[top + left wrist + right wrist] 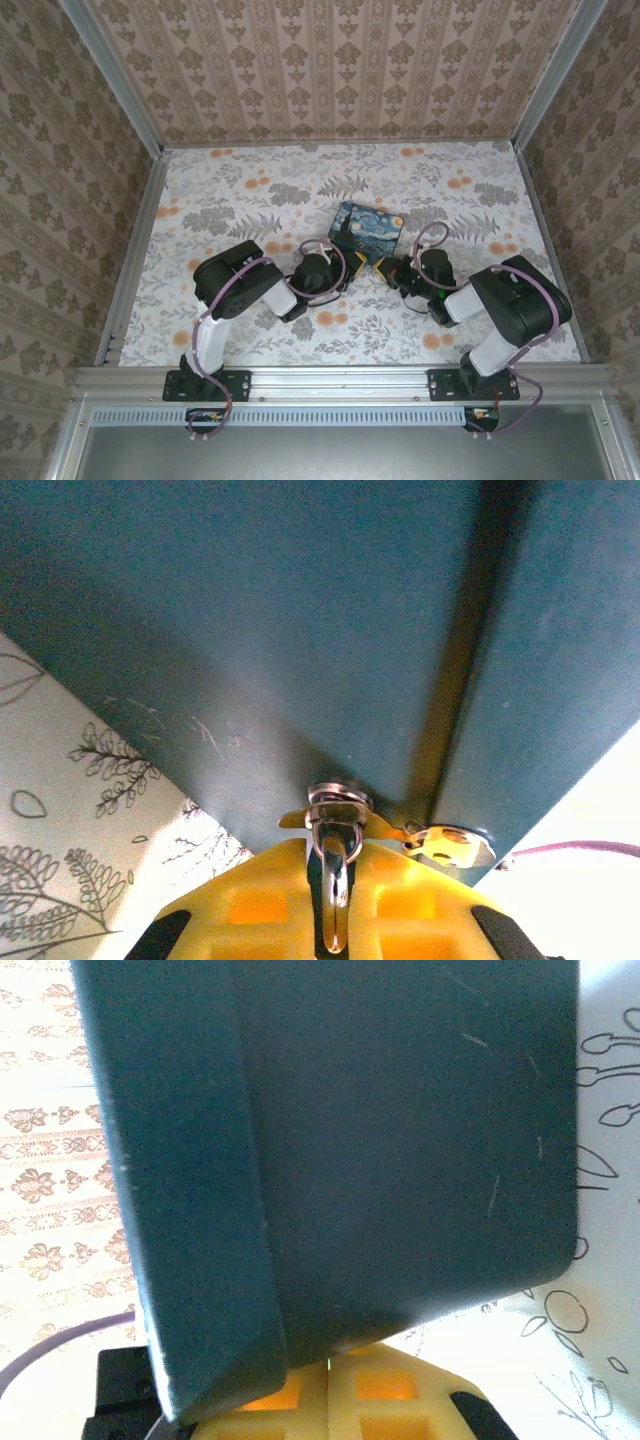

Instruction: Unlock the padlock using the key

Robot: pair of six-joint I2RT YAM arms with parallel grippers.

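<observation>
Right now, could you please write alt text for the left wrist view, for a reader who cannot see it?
The yellow left gripper, at the bottom edge, is closed on a small shiny metal loop at the lower edge of a dark teal box close above it. A pale leaf-patterned table cover shows at lower left.
</observation>
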